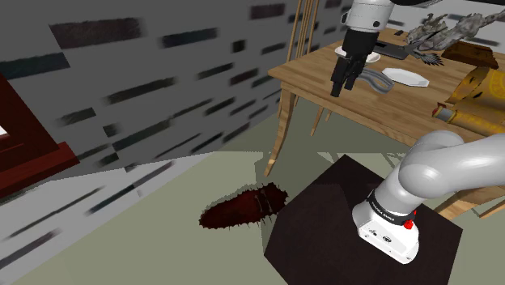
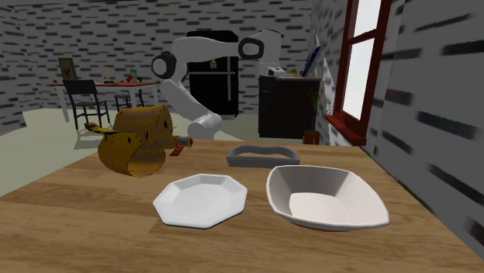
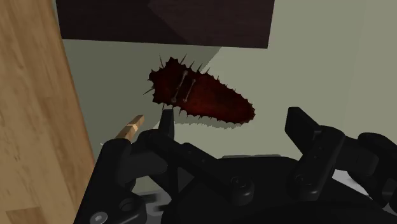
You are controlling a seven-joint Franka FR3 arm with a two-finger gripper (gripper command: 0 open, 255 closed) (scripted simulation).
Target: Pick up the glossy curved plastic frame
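Note:
The frame [image 2: 264, 155] is a grey-blue, curved, tray-like outline lying flat on the wooden table [image 2: 77, 225], behind a white plate and a white bowl. In the shoulder view the frame [image 1: 377, 80] lies near the table's left edge. My black gripper [image 1: 345, 86] hangs just to that view's left of it, pointing down by the table's edge. In the wrist view the gripper [image 3: 232, 127] is open, its fingers [image 3: 167, 127] standing apart with nothing between them. It looks down at the floor beside the table's edge [image 3: 32, 95].
An octagonal white plate [image 2: 200, 200], a white bowl [image 2: 326, 198] and a yellow-brown lump [image 2: 138, 141] share the table. A dark red spiky thing [image 1: 247, 206] lies on the floor beside the black stand [image 1: 324, 219]. A brick wall runs behind.

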